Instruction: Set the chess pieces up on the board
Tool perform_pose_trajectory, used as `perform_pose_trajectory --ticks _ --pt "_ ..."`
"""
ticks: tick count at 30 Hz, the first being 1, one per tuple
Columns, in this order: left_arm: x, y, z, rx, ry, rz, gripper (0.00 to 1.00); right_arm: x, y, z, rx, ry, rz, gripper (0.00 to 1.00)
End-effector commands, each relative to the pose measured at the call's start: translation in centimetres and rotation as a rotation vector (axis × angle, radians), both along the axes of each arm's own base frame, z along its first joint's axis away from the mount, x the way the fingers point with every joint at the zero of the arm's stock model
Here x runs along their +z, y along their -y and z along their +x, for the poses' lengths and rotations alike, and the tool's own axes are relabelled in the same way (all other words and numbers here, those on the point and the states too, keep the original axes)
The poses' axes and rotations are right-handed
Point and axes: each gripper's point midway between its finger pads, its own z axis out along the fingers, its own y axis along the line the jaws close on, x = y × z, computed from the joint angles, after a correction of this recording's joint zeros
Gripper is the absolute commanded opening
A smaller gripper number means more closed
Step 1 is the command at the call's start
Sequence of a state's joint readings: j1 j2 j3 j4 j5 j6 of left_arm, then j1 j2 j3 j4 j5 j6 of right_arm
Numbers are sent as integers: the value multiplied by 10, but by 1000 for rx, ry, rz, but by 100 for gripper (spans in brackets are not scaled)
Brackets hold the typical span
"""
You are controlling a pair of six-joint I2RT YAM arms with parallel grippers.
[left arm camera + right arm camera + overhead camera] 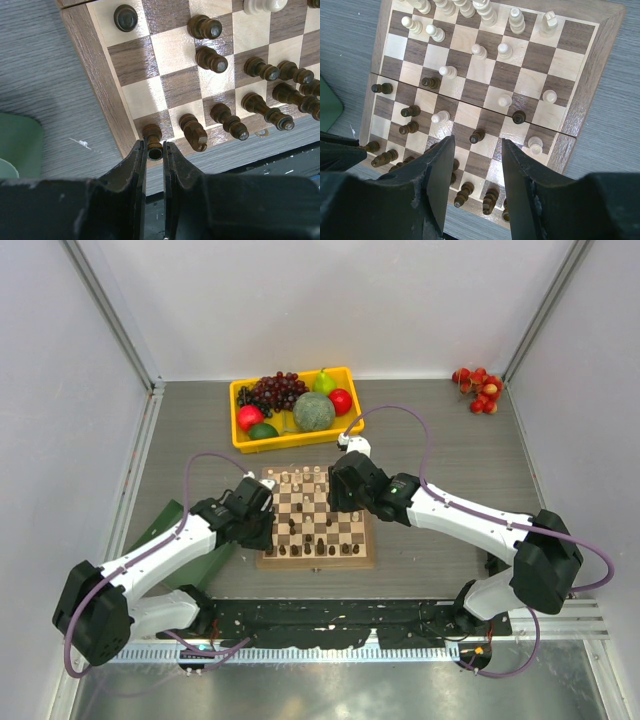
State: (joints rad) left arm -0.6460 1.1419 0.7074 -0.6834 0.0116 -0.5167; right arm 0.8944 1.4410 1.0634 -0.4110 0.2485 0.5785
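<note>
On the tabletop (450,440): board (310,563) sits about mid-way across, with a yellow tray (290,439) of fruit well behind it.
Board facing: it's square, so there's no real long axis. Pale pieces (482,10) crowd the far side toward the tray, dark pieces (256,104) take the near side.
Right tool (476,142): partly open and holding nothing. It hangs over mid-board with scattered pawns (440,118) under it.
Left tool (154,150): pinching a dark piece (151,134) on the near left corner square, right against the rim.
That piece: looks upright, long axis vertical, top pointing up at the wrist camera.
Risk, left: knight (192,131) is just beside one finger (175,170). I'd guess a sloppy release or sideways drift clips it. Same move could tip the corner piece over the rim onto the tabletop.
Risk, right: dropping straight down could bowl over those mid-board pawns, imo.
</note>
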Motion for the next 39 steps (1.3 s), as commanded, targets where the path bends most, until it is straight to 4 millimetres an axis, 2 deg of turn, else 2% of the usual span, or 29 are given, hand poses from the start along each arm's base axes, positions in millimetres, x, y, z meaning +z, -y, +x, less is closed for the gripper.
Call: perform_pose_trajectory --ticks 1,12,18,30,39 --pt "1 3 3 -2 16 -11 19 10 -7 8 -11 29 39 49" --pt "13 -4 16 37 92 16 27 9 -8 7 -5 23 39 49" --pt "21 1 20 31 114 -9 28 7 -10 6 1 14 43 49" --pt "11 13 8 -13 51 -64 24 6 -9 5 2 13 40 49" --pt "10 12 6 -16 39 -65 24 5 -9 5 4 11 37 49"
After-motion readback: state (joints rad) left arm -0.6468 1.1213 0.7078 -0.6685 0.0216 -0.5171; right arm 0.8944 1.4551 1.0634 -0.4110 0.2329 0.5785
